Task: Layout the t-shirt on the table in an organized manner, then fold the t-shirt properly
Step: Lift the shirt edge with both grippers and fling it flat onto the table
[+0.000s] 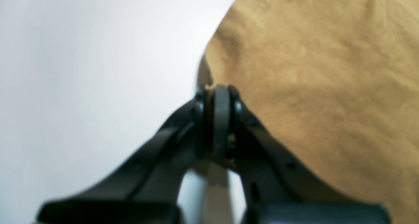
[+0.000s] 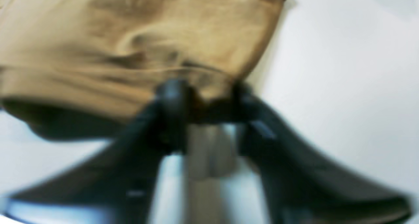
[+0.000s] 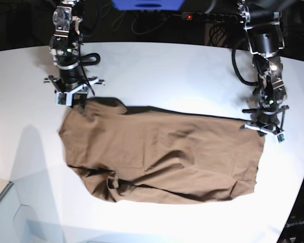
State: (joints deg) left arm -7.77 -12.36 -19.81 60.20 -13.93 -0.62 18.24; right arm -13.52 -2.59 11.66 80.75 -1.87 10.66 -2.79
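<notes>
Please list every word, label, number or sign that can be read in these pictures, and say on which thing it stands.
None can be read.
t-shirt: plain, no print.
table: bare white, no marking.
Faint pale marks in the bottom right corner of the base view: too small and dim to read.

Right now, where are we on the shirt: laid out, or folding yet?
Still laying out. The t-shirt is spread across the table but wrinkled, with its lower left bunched. The left gripper is shut on one far corner; the right gripper is at the other corner with cloth between its jaws. Flattening and every fold remain.
</notes>
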